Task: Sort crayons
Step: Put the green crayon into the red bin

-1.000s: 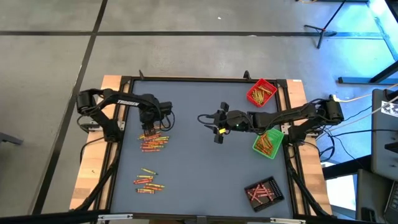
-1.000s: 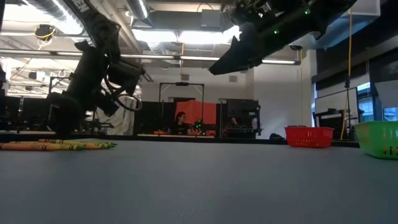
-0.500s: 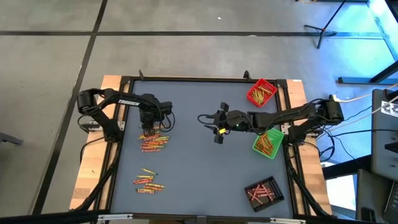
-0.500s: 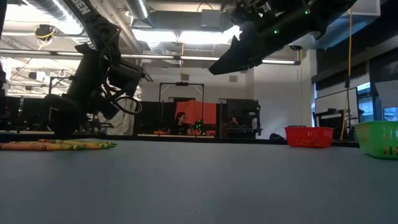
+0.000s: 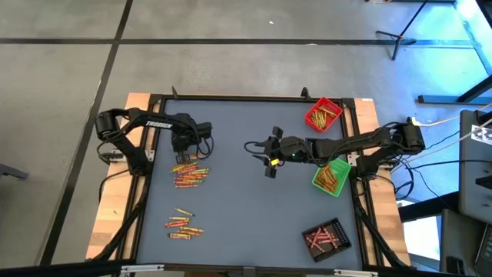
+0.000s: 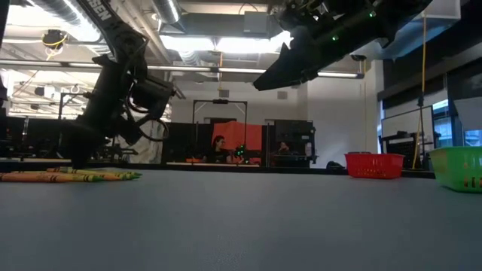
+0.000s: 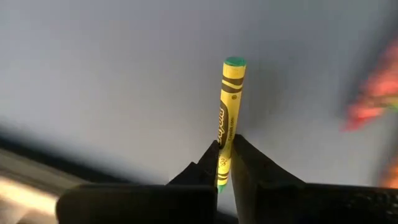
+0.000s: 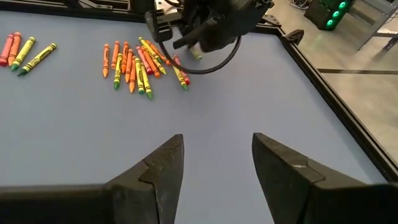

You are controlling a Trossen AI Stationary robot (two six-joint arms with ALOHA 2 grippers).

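**Left fingers pinch a yellow-green crayon above the bench**

High view: the left gripper [image 5: 183, 144] sits at the left of the grey bench [image 5: 246, 215], just above a heap of crayons [image 5: 189, 175]. A second heap [image 5: 181, 225] lies lower left. The right gripper [image 5: 254, 146] hangs mid-frame. A red tray [image 5: 323, 115], green tray [image 5: 332, 176] and black tray [image 5: 326, 237] line the right side.

Low view: crayons [image 6: 71, 176] lie at the left edge under the left arm.

Left wrist view: the fingers [image 7: 249, 168] are clenched on one crayon [image 7: 227, 112], centre frame.

Right wrist view: the right fingers [image 8: 158, 171] are spread apart, gripping nothing.
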